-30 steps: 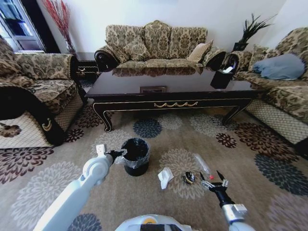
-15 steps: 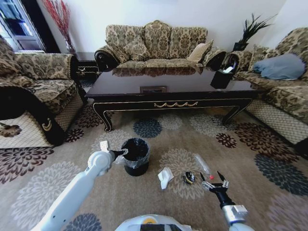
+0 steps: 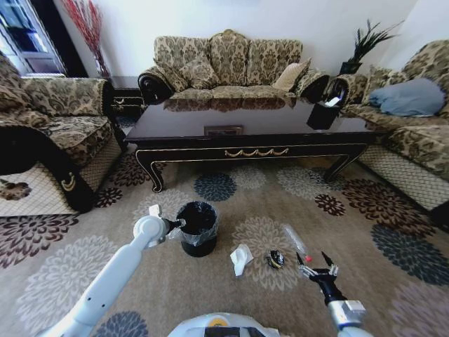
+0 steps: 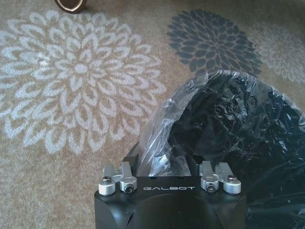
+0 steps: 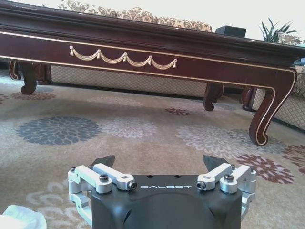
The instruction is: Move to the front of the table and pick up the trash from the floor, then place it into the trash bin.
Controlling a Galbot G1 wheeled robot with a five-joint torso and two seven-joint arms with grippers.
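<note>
The trash bin (image 3: 198, 226), black with a plastic liner, stands on the carpet in front of the table (image 3: 252, 133). My left gripper (image 3: 175, 224) is at the bin's left rim, against the puffed liner (image 4: 157, 138). Trash lies to the right of the bin: crumpled white paper (image 3: 240, 258), a small dark piece with yellow (image 3: 276, 259) and a clear wrapper (image 3: 295, 239) with a red bit. My right gripper (image 3: 316, 265) hovers open just right of the dark piece, close to the wrapper's red end. The right wrist view looks across the floor at the table's front rail (image 5: 143, 47).
Patterned sofas surround the table on the left (image 3: 49, 119), back (image 3: 228, 67) and right (image 3: 414, 119). A black box-shaped holder (image 3: 323, 114) stands on the table's right end. Open carpet lies between the table and me.
My left arm has shifted slightly rightward beside the bin. My right gripper has drifted a little toward me and to the right. The trash has not moved.
</note>
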